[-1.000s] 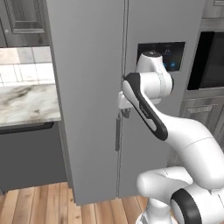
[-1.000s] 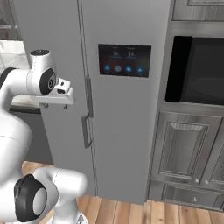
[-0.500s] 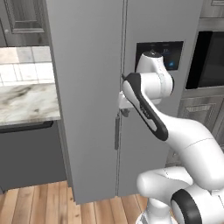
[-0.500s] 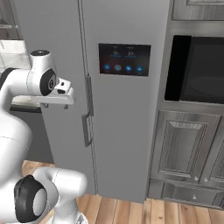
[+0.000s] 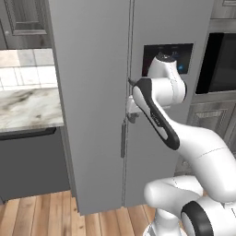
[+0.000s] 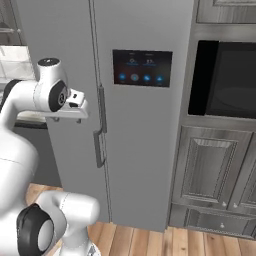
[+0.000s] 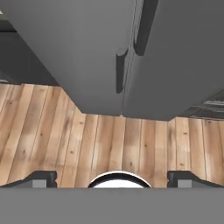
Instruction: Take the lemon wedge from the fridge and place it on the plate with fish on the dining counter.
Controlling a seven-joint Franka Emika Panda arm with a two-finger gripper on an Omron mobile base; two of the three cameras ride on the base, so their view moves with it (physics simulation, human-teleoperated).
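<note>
The fridge [image 5: 92, 92] is shut, both doors closed, so the lemon wedge, presumably inside, cannot be seen. The arm reaches toward the centre seam, probably to approach a handle [image 5: 123, 139] for opening a door. In the left base view the hand sits at centre frame, just in front of the seam, above the left door's bar handle. In the hand view both handles [image 7: 119, 70] lie at upper centre, wooden floor [image 7: 109, 140] below. The gripper [image 7: 111, 178] has its fingers [image 7: 43, 177] spread fully wide, holding and touching nothing.
</note>
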